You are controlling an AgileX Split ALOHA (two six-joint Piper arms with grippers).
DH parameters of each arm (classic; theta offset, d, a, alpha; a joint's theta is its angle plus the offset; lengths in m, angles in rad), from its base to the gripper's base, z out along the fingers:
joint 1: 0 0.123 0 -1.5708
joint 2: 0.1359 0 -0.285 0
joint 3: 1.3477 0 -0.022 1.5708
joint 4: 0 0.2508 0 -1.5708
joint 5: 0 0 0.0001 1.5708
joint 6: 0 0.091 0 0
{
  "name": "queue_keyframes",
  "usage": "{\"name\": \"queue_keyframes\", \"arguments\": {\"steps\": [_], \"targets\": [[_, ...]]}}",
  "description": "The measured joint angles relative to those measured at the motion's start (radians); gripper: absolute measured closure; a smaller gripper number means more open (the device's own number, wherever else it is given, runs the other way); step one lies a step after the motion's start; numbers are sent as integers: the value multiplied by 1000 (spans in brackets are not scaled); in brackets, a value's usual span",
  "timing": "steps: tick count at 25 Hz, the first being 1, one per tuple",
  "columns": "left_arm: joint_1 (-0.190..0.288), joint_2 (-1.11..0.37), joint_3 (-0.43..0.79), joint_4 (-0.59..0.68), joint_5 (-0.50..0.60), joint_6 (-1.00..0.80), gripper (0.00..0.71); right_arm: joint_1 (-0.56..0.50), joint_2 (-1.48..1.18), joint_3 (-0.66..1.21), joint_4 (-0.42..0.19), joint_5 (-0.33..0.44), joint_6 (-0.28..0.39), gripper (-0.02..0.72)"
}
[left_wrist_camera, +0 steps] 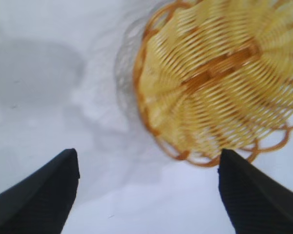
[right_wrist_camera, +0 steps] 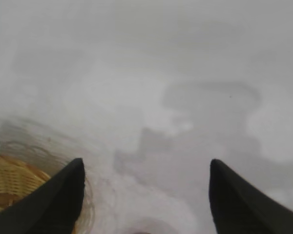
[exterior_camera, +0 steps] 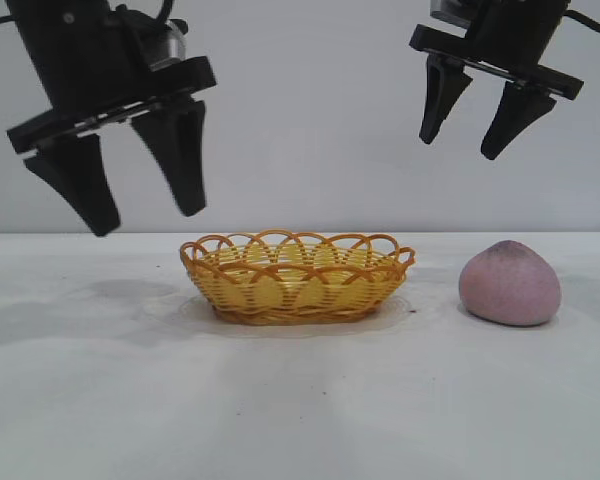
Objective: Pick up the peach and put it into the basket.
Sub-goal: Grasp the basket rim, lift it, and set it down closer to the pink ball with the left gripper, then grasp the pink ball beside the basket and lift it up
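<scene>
Meanwhile the peach sits untouched on the worktop, below the right tool and just to its outer side.

Both tools hang high with fingers spread, nothing held; the left tool hovers just outside the basket's far end. That basket looks empty, its woven floor bare. Matte and rounded, the peach looks light and slightly soft, so I'd pinch it gently across its widest middle, below the darker pointed top.

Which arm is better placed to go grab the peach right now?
The right one. The right gripper hangs open almost over the peach, which sits on the table right of the basket. The left gripper, also open, hangs beyond the basket's far side.
</scene>
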Motion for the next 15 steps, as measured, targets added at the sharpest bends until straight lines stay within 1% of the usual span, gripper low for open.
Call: {"name": "queue_keyframes", "arguments": {"steps": [4,5,7,9,11,15], "targets": [[0,0,-23,182,48,-57,195,0,0,0,0,0,0,244],[2,0,-23,210,55,-66,195,0,0,0,0,0,0,244],[22,0,-23,228,73,-76,195,0,0,0,0,0,0,244],[58,0,-23,240,93,-77,195,0,0,0,0,0,0,244],[104,0,-23,242,111,-77,195,0,0,0,0,0,0,244],[213,0,-23,244,152,-77,195,0,0,0,0,0,0,244]]}}
